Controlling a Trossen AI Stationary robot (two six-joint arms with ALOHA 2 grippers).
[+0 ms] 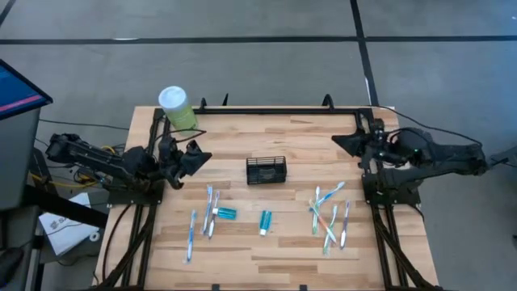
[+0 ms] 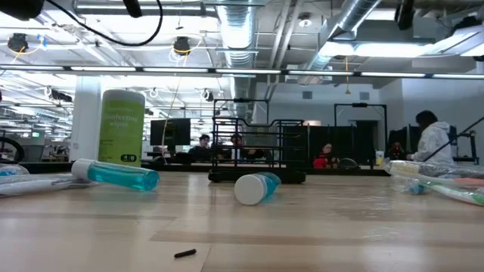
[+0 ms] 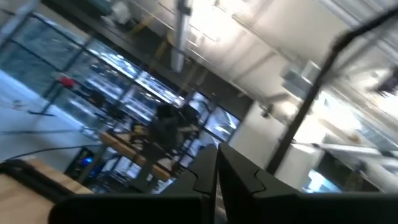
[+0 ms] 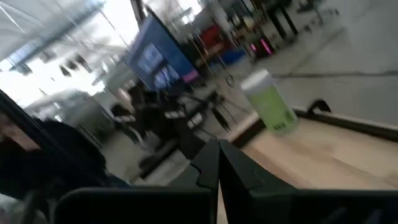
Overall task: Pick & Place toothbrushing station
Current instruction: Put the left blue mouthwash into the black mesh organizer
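Note:
The black wire-mesh caddy stands on its base at the middle of the wooden table; it also shows in the low view. My left gripper is at the table's left side, shut and empty, well left of the caddy; its fingers meet in the left wrist view. My right gripper is at the table's right side, shut and empty, right of the caddy; its fingers meet in the right wrist view. Both are raised off the table.
A green canister with a white lid stands at the far left corner. Two blue tubes and toothbrushes lie near the caddy's front. Several more toothbrushes lie at the near right. People show in the room beyond.

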